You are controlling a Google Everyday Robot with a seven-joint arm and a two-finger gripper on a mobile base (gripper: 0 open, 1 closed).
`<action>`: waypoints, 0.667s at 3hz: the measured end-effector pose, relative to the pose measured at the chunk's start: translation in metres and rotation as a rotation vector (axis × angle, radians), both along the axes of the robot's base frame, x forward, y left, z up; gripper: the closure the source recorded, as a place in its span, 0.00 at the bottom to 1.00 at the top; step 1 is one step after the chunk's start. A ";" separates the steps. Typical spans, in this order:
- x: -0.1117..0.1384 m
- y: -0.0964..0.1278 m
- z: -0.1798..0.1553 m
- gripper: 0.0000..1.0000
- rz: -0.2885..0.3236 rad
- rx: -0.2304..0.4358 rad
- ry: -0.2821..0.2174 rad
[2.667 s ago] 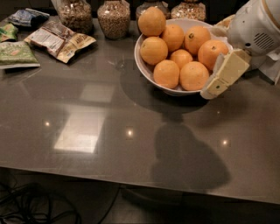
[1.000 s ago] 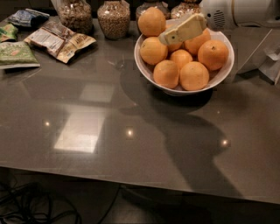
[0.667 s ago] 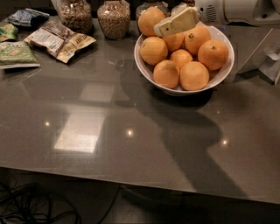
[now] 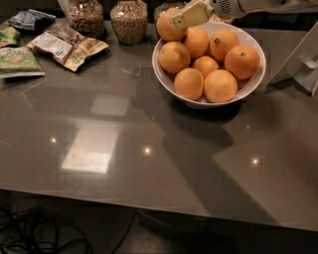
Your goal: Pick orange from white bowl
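The white bowl (image 4: 199,102) stands at the back right of the dark table and holds several oranges. Plain-skinned ones lie at the front (image 4: 189,83) and front right (image 4: 220,86). Two at the right show dark stem dots. My gripper (image 4: 185,17), cream-coloured on a white arm (image 4: 233,6), reaches in from the top right. It hovers at the bowl's back left, right over the rearmost orange (image 4: 167,29), partly covering it. Whether it touches that orange cannot be told. Nothing is lifted out of the bowl.
Two glass jars of grain (image 4: 85,17) (image 4: 129,21) stand behind the bowl to the left. Snack packets (image 4: 67,44) and a green packet (image 4: 17,60) lie at the far left. A white object (image 4: 304,59) stands at the right edge. The table's front edge runs along the bottom.
The gripper has moved from the bowl's right side up and leftward across the oranges to the back-left rim. The oranges and bowl have not moved.
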State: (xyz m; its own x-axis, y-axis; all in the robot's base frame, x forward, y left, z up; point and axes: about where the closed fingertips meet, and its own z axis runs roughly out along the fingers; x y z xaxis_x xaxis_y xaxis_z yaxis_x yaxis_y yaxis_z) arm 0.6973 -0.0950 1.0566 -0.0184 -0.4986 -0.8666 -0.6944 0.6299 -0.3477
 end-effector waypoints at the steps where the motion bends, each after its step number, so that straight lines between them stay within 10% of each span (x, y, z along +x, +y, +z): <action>1: 0.010 0.008 -0.010 0.24 0.009 -0.026 0.046; 2: 0.018 0.014 -0.021 0.22 0.020 -0.035 0.088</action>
State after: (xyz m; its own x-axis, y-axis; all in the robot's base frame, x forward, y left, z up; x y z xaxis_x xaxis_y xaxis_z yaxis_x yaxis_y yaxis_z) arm 0.7156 -0.0814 1.0351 -0.0832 -0.5298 -0.8440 -0.7358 0.6039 -0.3066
